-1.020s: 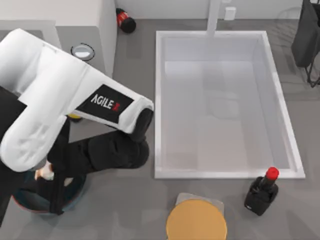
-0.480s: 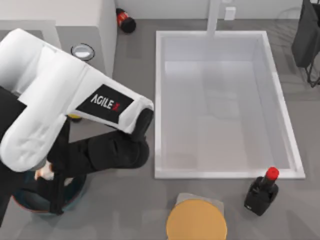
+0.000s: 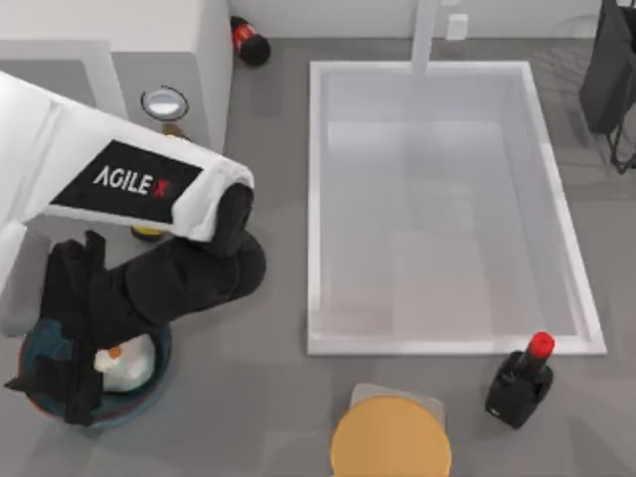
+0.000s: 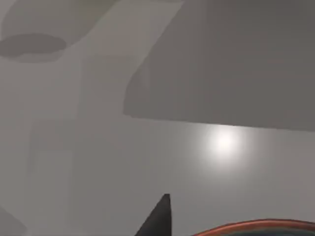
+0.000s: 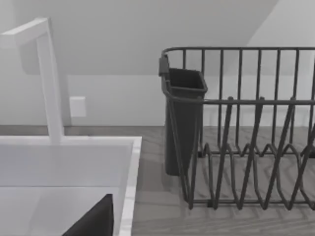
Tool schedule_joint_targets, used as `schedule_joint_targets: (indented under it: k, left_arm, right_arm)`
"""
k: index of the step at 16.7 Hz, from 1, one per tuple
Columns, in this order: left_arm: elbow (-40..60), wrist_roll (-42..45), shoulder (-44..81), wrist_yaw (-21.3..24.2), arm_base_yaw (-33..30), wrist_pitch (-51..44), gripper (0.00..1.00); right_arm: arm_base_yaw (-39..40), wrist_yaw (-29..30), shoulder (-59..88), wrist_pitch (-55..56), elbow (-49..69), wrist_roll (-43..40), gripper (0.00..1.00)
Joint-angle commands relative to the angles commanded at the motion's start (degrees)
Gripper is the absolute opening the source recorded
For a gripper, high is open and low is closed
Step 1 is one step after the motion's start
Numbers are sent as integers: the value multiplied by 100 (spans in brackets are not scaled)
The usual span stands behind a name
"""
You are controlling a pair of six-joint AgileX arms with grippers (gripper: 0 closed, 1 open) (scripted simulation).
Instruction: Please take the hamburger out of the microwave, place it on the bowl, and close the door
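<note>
The hamburger (image 3: 124, 364), a whitish bun with an orange spot, lies inside the teal bowl (image 3: 149, 386) at the front left of the table. My left gripper (image 3: 52, 396) hangs open over the bowl's left half, and the bun sits free just right of its fingers. One dark fingertip (image 4: 160, 216) and the bowl's reddish rim (image 4: 246, 226) appear in the left wrist view. The white microwave (image 3: 119, 25) stands at the back left with a silver dial (image 3: 164, 101). Its door (image 3: 107, 79) looks swung open, partly hidden by my arm. One finger (image 5: 96, 221) of my right gripper hangs beside the sink.
A large white sink basin (image 3: 442, 343) with a faucet (image 3: 425, 30) fills the middle. A black bottle with a red cap (image 3: 522, 380) and an orange disc (image 3: 390, 437) stand in front of it. A dark dish rack (image 5: 246, 123) is at the back right, a red-black can (image 3: 248, 40) beside the microwave.
My left arm swung to the left and its gripper opened. The hamburger, held over the bowl before, now rests in the bowl beside the fingers.
</note>
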Motion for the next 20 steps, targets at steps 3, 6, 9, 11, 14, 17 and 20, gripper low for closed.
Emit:
schedule_joint_targets:
  k: [3,6,9,11,14,17,20]
  left_arm:
    - [-767,1427,-1224,526,462,805,100]
    - [-1689,3355,-2777,1142,981,1808,100]
    - [-2703,5609,-4554,1795,1503,2949,100]
    - [-3398,7178,-5809,2230,1833,3754,100]
    - [-4418,9471,-7688,2854,2281,4972,100]
    - [-5349,11484,-9416,3408,2650,6120,100]
    - [-6104,13001,-10830,3840,2911,7083,100]
  right_arm:
    - [0,0,0,0,0,0,100]
    - [0,0,0,0,0,0,100]
    - [0,0,0,0,0,0,100]
    - [0,0,0,0,0,0,100]
    - [0,0,0,0,0,0,100]
    - [0,0,0,0,0,0,100]
    - [0,0,0,0,0,0,100]
